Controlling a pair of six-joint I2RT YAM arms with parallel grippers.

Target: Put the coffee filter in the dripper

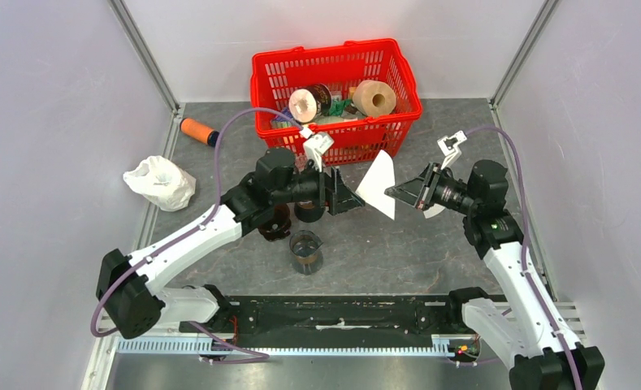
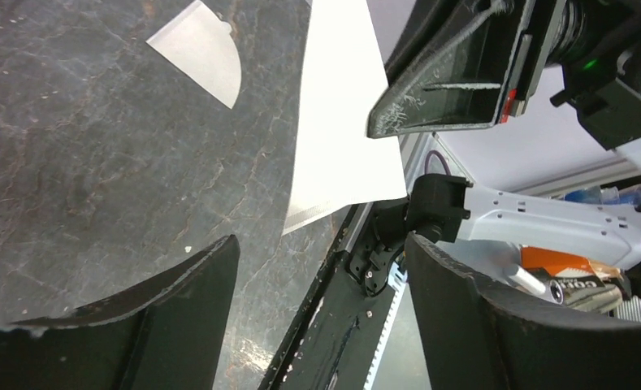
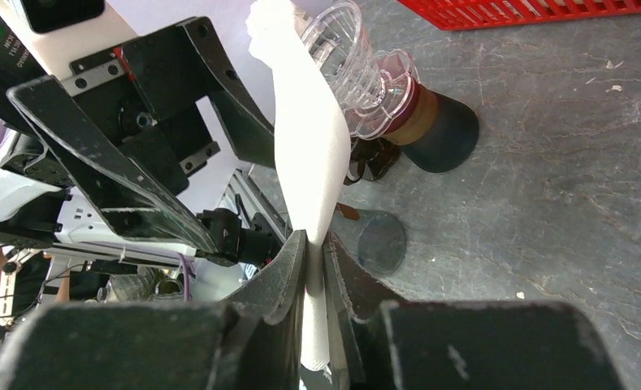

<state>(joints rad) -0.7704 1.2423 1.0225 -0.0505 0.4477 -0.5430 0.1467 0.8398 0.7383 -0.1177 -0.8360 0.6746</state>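
My right gripper (image 1: 391, 192) is shut on a white paper coffee filter (image 1: 378, 184) and holds it upright above the table; in the right wrist view the filter (image 3: 309, 138) stands pinched between the jaws (image 3: 315, 240). The clear dripper (image 3: 353, 65) sits on a dark server beyond the filter, and in the top view it (image 1: 309, 213) is mostly hidden under my left wrist. My left gripper (image 1: 351, 195) is open and empty, facing the filter from the left, a short gap away. In the left wrist view (image 2: 321, 276) the filter (image 2: 341, 122) hangs ahead of the open jaws.
A second filter (image 2: 203, 61) lies flat on the table under my right arm. A glass cup (image 1: 306, 252) stands in front of the dripper. A red basket (image 1: 260, 81) with tape rolls is at the back, with an orange cylinder (image 1: 197, 130) and a white bag (image 1: 160, 183) at left.
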